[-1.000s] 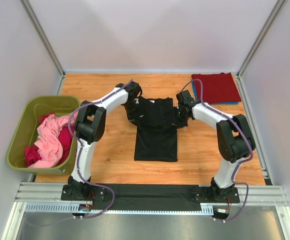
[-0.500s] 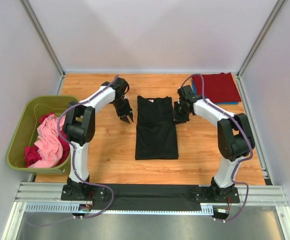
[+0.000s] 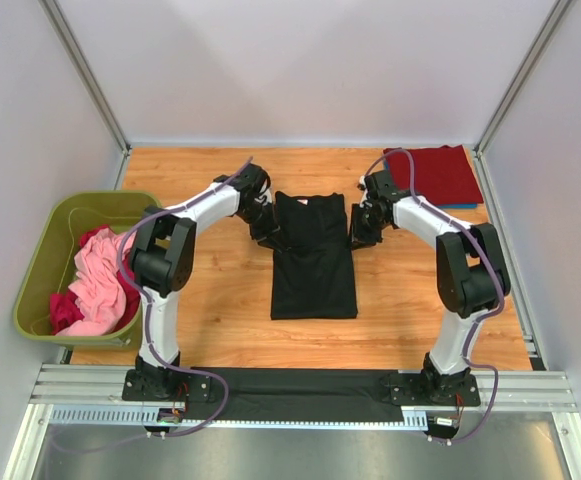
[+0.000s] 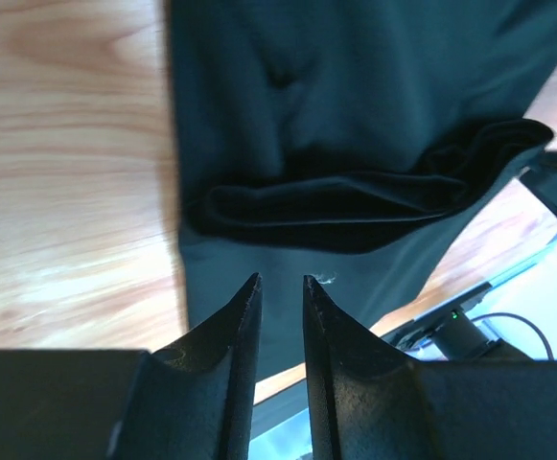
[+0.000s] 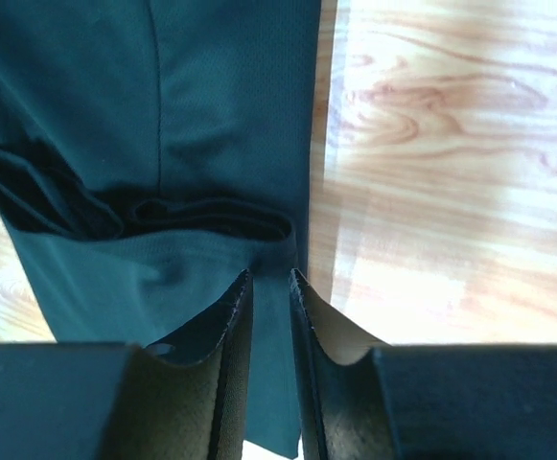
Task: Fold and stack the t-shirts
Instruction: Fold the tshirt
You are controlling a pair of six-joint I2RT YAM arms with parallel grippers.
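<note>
Black t-shirt [image 3: 313, 265], folded, flat. Left gripper [image 4: 280, 283] at its 10 o'clock edge, right gripper [image 5: 268, 276] at 2 o'clock; jaws narrowly parted, empty.

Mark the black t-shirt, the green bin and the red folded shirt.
black t-shirt [image 3: 314, 280], top view, lower body panel
green bin [image 3: 100, 210], top view, far inner wall
red folded shirt [image 3: 440, 175], top view, middle of top face

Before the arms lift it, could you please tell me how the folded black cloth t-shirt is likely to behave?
The black cloth t-shirt would probably sag limply, since its fold bunches in soft rolls. It lies thin and flat, so it is likely light. If pushed, it would probably wrinkle rather than slide whole.
</note>
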